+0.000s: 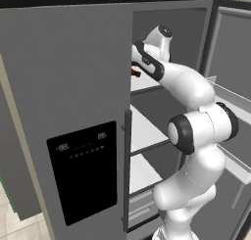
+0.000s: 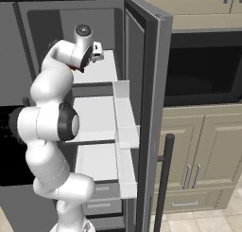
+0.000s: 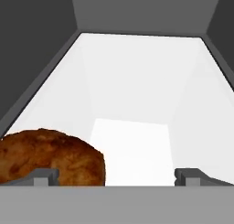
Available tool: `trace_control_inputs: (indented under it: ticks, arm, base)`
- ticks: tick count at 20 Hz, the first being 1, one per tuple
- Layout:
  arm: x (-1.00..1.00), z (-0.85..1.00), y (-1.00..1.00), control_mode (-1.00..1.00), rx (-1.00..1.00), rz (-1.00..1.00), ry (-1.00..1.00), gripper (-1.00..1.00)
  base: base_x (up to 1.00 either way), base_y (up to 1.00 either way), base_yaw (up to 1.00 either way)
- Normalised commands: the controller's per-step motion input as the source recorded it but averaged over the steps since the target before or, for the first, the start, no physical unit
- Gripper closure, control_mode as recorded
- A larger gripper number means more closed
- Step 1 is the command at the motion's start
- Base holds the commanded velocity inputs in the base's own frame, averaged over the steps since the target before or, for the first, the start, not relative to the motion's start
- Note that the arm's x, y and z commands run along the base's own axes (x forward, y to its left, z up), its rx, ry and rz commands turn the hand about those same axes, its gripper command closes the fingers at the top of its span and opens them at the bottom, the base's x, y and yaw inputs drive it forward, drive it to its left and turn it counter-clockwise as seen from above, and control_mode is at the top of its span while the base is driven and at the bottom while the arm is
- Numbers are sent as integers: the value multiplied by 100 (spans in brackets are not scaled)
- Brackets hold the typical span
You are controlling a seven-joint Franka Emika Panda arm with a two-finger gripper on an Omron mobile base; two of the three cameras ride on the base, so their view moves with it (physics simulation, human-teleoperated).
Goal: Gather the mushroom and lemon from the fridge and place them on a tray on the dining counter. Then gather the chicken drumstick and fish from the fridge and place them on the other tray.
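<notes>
The brown, rough-skinned chicken drumstick (image 3: 55, 157) lies on the white top shelf (image 3: 137, 141) of the fridge, at the lower left of the hand view. My gripper (image 3: 117, 176) is open inside that shelf space and holds nothing. Its left fingertip (image 3: 43, 175) stands in front of the drumstick, and its right fingertip (image 3: 192, 175) is over bare shelf. From the left base view, a small brown piece of the drumstick (image 1: 136, 73) peeks out beside my wrist. The mushroom, lemon, fish and trays are out of view.
The fridge's left door (image 1: 73, 111), with its dark dispenser panel (image 1: 83, 170), is closed. The right door (image 2: 146, 108) stands open, its white bins (image 2: 124, 117) close beside my arm. Lower shelves (image 2: 94, 117) sit below. Beige cabinets (image 2: 198, 150) and a dark microwave (image 2: 203, 65) are to the right.
</notes>
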Motion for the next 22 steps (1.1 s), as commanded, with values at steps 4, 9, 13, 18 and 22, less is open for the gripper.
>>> trace_control_inputs:
  ticks: [4, 9, 13, 18, 22]
  arm:
    - [-12, -8, 5, -100, -4, 0, -1, -100]
    - [-16, -8, 6, -100, -4, 1, -4, -100]
    - [-8, -17, 15, -100, -2, 3, -2, -100]
    - [0, -20, 13, -100, -1, 3, 0, -100]
    - [6, -15, 6, -100, 0, 4, 0, -100]
  base:
    - [0, 0, 0]
    - [0, 0, 0]
    - [0, 0, 0]
    - [0, 0, 0]
    - [0, 0, 0]
